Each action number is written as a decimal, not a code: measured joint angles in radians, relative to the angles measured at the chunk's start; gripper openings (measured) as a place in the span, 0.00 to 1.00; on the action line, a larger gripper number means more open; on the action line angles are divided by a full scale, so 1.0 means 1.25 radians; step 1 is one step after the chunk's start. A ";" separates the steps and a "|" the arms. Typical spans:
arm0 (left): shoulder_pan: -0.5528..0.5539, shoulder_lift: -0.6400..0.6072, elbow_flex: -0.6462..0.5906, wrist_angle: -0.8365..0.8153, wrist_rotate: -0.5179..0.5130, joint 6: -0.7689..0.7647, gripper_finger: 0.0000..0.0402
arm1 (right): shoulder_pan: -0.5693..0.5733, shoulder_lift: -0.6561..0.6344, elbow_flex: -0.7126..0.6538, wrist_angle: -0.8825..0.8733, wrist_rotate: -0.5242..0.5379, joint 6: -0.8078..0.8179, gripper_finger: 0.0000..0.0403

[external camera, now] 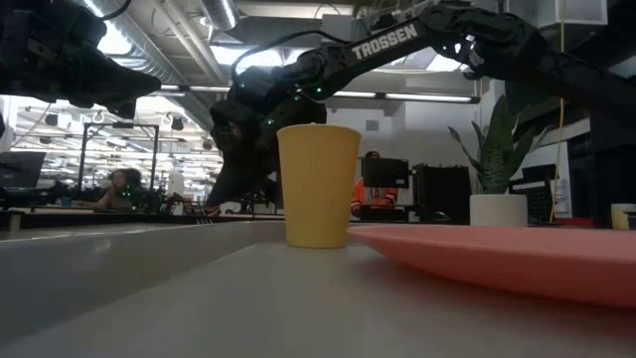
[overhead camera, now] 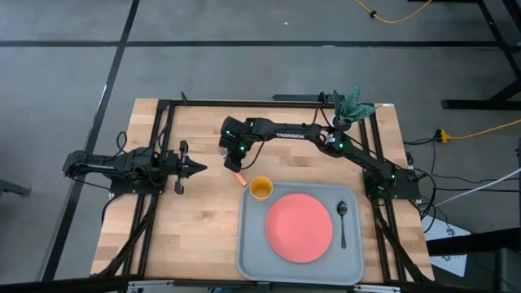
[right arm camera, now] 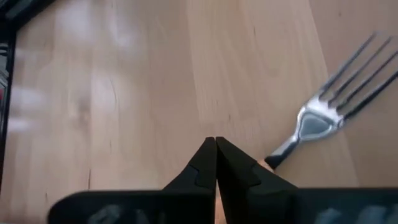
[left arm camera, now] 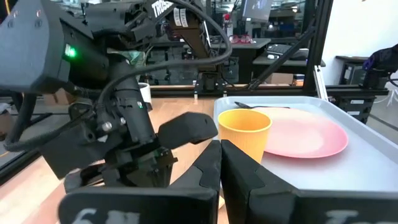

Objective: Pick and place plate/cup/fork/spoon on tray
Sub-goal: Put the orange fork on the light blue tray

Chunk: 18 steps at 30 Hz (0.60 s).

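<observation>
Right gripper (right arm camera: 216,144) jaws shut, angled down beside fork (right arm camera: 323,118) on table.

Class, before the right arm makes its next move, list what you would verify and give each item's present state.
1. Right end effector shut: ok.
2. Fork actually gripped: no; its handle runs beside the closed fingertips.
3. Fork on the tray: not ok, it lies on the table.
4. Plate, cup and spoon on the tray: ok.
5. Left end effector shut, away from the tray: ok.

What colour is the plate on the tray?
Coral pink plate; clearest in the high view.
</observation>
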 joint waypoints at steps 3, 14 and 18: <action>0.000 0.000 0.000 0.000 0.000 0.000 0.00 | 0.000 0.000 0.000 0.013 0.000 0.000 0.02; 0.000 0.000 0.000 0.000 0.000 0.000 0.00 | 0.005 0.040 -0.001 0.079 0.007 0.000 0.02; 0.000 0.000 0.000 0.000 0.000 0.000 0.00 | 0.006 0.039 0.000 0.051 0.047 -0.002 0.02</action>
